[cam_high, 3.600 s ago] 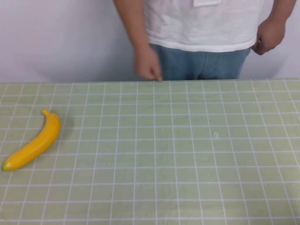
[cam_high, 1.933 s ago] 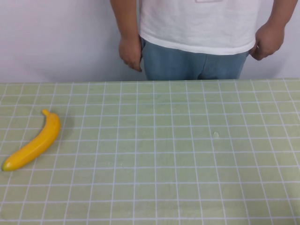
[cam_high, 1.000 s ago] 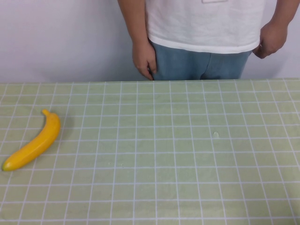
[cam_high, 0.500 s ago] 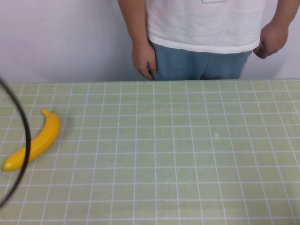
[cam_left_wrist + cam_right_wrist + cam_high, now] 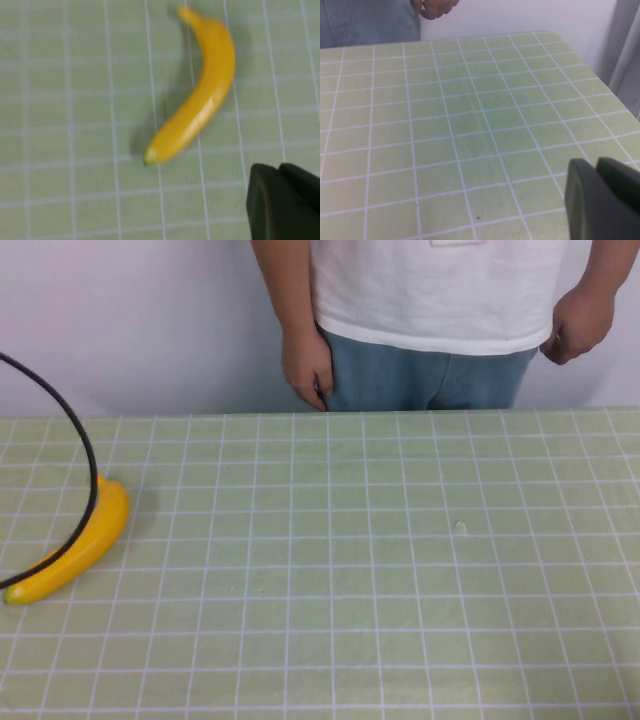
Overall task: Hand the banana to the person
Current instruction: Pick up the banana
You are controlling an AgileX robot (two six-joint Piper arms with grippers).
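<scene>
- On my high camera the banana point(image 5: 82, 545) lies flat on the green checked table point(image 5: 400, 570), far over on my left side and close to that edge, stem pointing away from me and greenish tip toward the near left corner.
- A thin black cable point(image 5: 78, 430) arcs in from the left edge of the high view and crosses in front of the banana's middle; I cannot tell whether it touches the fruit or just hangs above it.
- The left gripper point(image 5: 282, 202) shows only as a dark rounded part in one corner of its wrist view, hovering above the table and apart from the banana point(image 5: 197, 97). It is closed. It holds nothing I can see.
- From that wrist view the banana sits alone on the cloth, with its shadow beside it and nothing lying against it.
- The right gripper point(image 5: 602, 200) is likewise just a dark shape in a corner of its own wrist view, above a bare stretch of table near the right edge; it is closed too.
- The person point(image 5: 440, 300) stands behind the far edge of the table, right of centre, white T-shirt over blue jeans, both hands hanging loosely closed at the hips, well apart from the banana.
- A plain pale wall point(image 5: 140, 320) fills the background behind the person.
</scene>
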